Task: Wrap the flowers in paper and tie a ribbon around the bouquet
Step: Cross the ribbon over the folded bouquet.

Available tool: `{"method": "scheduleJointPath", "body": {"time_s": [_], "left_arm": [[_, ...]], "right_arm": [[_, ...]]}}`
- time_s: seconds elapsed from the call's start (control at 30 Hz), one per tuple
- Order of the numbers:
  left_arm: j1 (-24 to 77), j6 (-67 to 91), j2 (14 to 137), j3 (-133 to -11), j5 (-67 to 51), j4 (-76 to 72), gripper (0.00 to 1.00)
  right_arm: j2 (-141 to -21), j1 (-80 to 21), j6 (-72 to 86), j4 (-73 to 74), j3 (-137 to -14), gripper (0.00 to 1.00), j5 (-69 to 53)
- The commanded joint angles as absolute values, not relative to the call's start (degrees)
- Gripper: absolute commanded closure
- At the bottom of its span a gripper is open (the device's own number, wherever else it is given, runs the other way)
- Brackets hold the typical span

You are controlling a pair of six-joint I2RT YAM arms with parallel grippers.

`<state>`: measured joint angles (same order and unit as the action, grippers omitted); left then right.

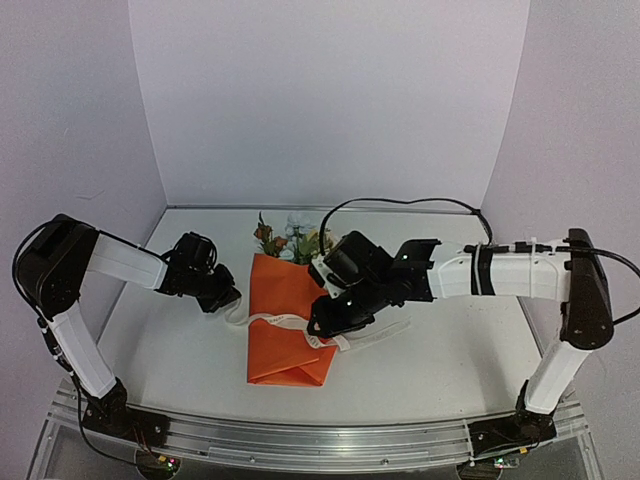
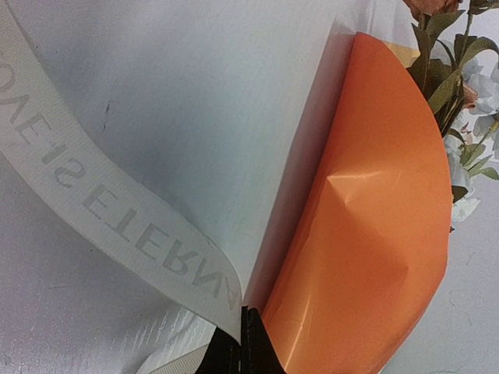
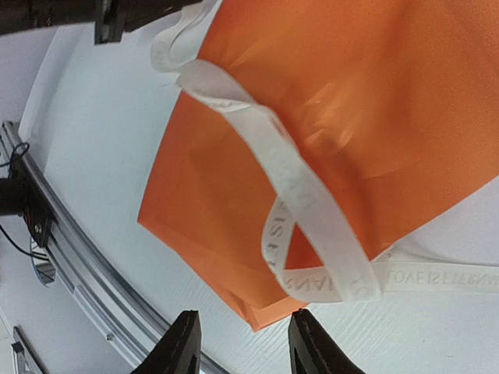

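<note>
Ribbon (image 2: 117, 210), printed with pale lettering, fills the left wrist view right at the lens, one end clamped in the closed fingers of the left gripper (image 2: 243, 347) at the wrap's left edge. Just beside it the orange paper (image 2: 366, 218) curves over in a fold, with the flowers (image 2: 460, 93), pale blue and rust among green leaves, poking out of its open end.

Seen from above, the bouquet (image 1: 275, 285) lies near the middle of the table (image 1: 450, 350), heads toward the back wall and tapered end toward the arms. The wrapping looks done: the paper is closed around the stems, which are hidden inside.

The tying looks only partly done. From the clamped end the band runs across the top of the wrap, crosses over itself in one slack loop near the wrap's right edge, and trails off flat onto the table to the right. No knot or bow shows, and whether the band passes under the bouquet cannot be told.

Over the crossing hangs the right gripper (image 3: 245, 343), its fingers apart with nothing between them, the loop lying just ahead of the tips. Judged from this, what remains is to take up the free end, draw the loop snug around the wrap and knot it. Beyond the wrap's tip runs the metal rail (image 1: 320, 440) that carries both arm bases.
</note>
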<state>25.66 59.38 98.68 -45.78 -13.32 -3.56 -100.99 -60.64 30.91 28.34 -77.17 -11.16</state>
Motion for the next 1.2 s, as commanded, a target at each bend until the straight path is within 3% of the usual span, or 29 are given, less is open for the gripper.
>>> {"method": "scheduleJointPath", "body": {"time_s": [0.0,0.7,1.17], "left_arm": [[25.2,57.9,97.9,-48.3,-12.4,-2.5,1.00],[25.0,57.6,98.0,-49.2,-12.1,-1.6,1.00],[24.6,57.6,97.3,-49.5,-11.7,-1.1,1.00]], "right_arm": [[-103.5,-61.9,29.0,27.6,-79.8,0.59,-9.0],[-113.7,-62.9,24.9,27.9,-83.8,0.54,-8.5],[-118.6,-59.3,33.1,22.4,-90.6,0.55,-36.8]]}}
